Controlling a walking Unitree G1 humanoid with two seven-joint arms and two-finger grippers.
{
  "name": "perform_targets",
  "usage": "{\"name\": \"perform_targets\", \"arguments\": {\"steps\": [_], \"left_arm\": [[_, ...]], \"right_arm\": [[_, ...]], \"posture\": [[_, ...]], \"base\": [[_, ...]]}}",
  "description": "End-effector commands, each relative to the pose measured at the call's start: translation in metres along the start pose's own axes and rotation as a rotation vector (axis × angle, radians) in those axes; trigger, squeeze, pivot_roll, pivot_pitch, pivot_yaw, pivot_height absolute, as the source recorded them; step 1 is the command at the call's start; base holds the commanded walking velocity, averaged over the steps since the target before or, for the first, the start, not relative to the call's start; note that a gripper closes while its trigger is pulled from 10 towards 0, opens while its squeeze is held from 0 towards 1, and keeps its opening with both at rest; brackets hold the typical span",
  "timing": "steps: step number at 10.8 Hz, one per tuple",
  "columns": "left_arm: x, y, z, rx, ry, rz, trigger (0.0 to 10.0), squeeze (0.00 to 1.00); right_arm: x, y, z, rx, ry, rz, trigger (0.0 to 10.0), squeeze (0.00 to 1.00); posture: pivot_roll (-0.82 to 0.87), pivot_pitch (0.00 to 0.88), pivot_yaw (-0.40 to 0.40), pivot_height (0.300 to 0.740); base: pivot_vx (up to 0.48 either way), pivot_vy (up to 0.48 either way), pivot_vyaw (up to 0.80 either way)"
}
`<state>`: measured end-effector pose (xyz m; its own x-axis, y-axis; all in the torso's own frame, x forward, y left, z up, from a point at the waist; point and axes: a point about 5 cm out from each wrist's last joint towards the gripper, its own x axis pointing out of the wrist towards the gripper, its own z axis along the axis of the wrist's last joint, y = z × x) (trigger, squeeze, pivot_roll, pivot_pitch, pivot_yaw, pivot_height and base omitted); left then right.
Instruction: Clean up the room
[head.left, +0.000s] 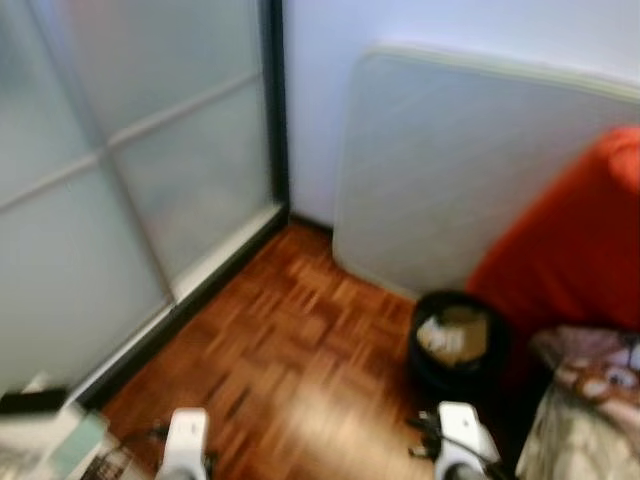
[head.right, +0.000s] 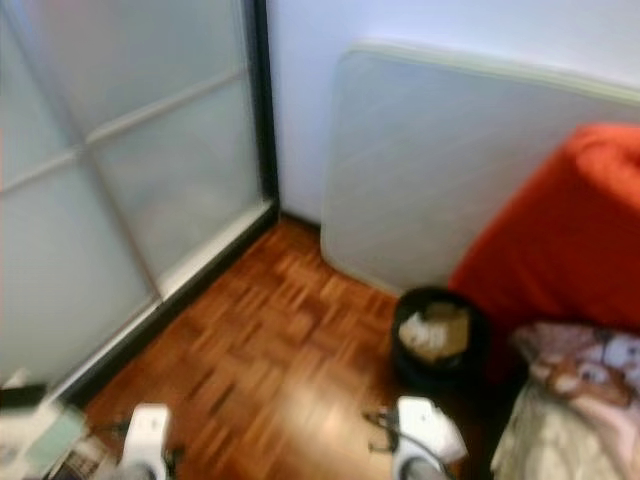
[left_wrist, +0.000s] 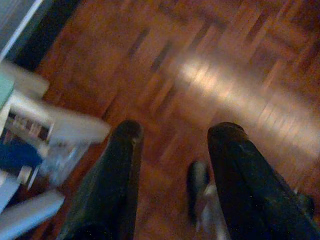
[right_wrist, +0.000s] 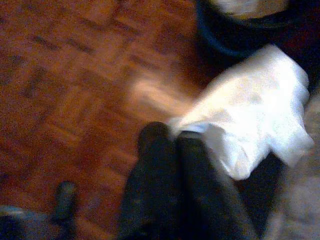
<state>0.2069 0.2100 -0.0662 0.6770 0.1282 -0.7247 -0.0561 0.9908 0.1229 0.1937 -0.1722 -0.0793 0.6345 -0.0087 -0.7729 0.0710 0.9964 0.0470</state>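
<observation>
Tissue (right_wrist: 250, 120), one, pinched in right claw (right_wrist: 170, 135) near one bin (head.left: 455, 340).

A reddish-brown parquet floor (head.left: 290, 350) carries everything here. A black bin (head.left: 457, 345) holding crumpled paper stands on it, just beside a pale mattress (head.left: 460, 170) propped upright on its edge against the wall. Near the sliding doors sits a blurred clutter of boxes (head.left: 45, 440) (contents unreadable).
</observation>
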Motion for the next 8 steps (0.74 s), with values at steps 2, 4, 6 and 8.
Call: {"name": "perform_targets", "arguments": {"steps": [2,4,6,8], "left_arm": [[-0.0009,-0.0086,-0.0058,-0.001,0.023,-0.022,10.0,0.0],[-0.0008,-0.0079,-0.0048,-0.006,0.018,-0.02,10.0,0.0],[-0.0005,-0.007,-0.0041,-0.007,0.018,-0.018,10.0,0.0],[-0.0002,-0.0052,-0.0025,-0.005,0.014,-0.014,10.0,0.0]], "right_arm": [[-0.0024,-0.0134,-0.0056,0.007,0.018,-0.039,10.0,0.0],[-0.0023,-0.0132,-0.005,0.01,0.017,-0.041,10.0,0.0],[-0.0018,-0.0126,-0.0033,0.023,0.011,-0.044,10.0,0.0],[-0.0015,-0.0124,-0.0012,0.03,0.0,-0.051,10.0,0.0]], "posture": [[0.17,0.0,-0.044,0.74],[0.17,0.0,-0.045,0.74],[0.17,0.001,-0.036,0.74],[0.17,0.005,-0.034,0.74]], "base": [[0.321,0.0,0.0],[0.326,0.0,0.0],[0.328,0.0,0.0],[0.328,0.0,0.0]]}}
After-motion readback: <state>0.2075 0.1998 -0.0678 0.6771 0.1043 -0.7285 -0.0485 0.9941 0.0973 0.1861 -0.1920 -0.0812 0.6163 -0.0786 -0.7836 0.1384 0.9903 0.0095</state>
